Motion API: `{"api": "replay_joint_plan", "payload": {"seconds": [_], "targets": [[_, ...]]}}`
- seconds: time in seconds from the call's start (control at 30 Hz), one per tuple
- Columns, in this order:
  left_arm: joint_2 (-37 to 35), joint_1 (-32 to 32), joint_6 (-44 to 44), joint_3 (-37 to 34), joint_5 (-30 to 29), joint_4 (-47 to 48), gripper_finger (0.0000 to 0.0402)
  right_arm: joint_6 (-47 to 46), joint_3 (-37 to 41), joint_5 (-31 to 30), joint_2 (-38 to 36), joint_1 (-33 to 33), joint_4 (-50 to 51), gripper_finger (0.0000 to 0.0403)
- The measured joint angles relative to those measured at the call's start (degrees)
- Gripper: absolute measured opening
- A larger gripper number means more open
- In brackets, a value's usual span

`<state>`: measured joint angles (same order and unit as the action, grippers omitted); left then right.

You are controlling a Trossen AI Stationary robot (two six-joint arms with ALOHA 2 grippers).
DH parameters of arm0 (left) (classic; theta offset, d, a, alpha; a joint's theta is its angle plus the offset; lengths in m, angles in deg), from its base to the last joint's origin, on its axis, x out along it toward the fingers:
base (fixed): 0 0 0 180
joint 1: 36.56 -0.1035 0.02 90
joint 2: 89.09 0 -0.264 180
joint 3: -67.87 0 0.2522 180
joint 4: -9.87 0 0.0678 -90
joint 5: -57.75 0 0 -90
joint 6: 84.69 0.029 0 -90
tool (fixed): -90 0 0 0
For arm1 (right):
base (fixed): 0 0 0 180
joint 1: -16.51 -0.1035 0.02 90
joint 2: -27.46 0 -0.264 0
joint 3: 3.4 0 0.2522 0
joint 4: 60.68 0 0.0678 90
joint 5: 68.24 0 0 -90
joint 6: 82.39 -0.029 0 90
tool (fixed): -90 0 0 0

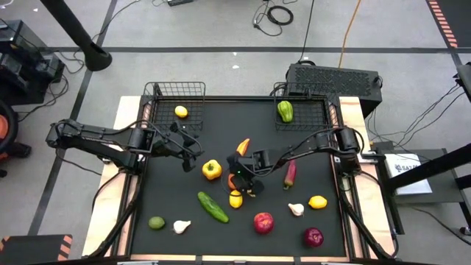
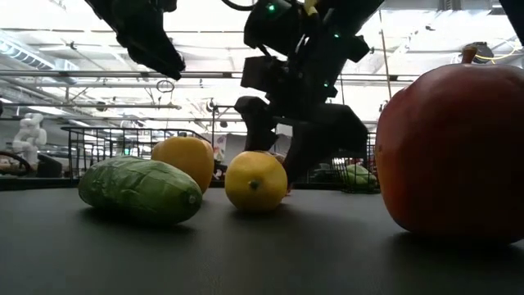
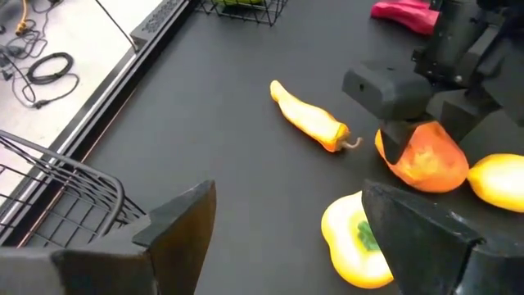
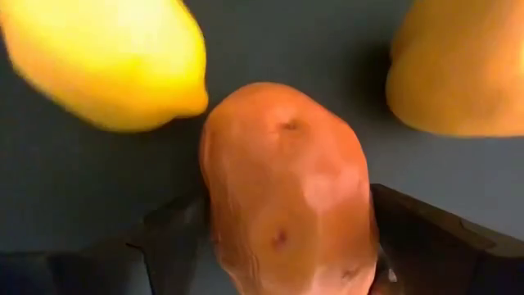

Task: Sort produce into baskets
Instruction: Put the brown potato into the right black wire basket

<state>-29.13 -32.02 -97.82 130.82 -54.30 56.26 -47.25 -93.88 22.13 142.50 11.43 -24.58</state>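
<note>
Fingers of the right tool point(image 1: 246, 182) stand wide around an orange potato point(image 4: 286, 197), touching it.

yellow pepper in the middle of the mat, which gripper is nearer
Left. The left gripper hovers just beside the yellow pepper; the right gripper sits farther off, fingers around an orange potato-like piece.

Bench point(image 1: 221, 125): matt black mat, pale wood edging. Baskets point(image 1: 175, 94): thin black metal wire. Lemon point(image 2: 256, 182): dimpled, slight sheen. Cucumber point(image 2: 141, 190): ridged, rough green skin. Apple point(image 2: 450, 152): smooth, glossy. Fingers point(image 3: 176, 217): matt dark plastic.
</note>
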Motion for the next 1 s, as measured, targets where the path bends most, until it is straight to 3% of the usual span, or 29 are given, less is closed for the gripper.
{"api": "replay_joint_plan", "payload": {"seconds": [0.4,0.6,0.87,1.0], "targets": [[-0.01,0.0,-0.02,0.0,0.47,0.06,0.031,-8.91,-0.49,-0.17,0.11,0.03,1.0,0.0275],[-0.01,0.0,-0.01,0.0,0.47,0.06,0.031,-13.64,-0.27,-0.3,-1.79,-0.89,3.12,0.0277],[-0.01,0.15,-0.04,0.01,0.47,0.56,0.031,-21.34,-0.27,-1.0,-11.88,-1.74,9.6,0.0278],[-0.01,0.22,-0.07,0.02,0.47,0.48,0.031,-25.41,-0.36,-9.34,-19.42,-1.01,17.14,0.028]]}}
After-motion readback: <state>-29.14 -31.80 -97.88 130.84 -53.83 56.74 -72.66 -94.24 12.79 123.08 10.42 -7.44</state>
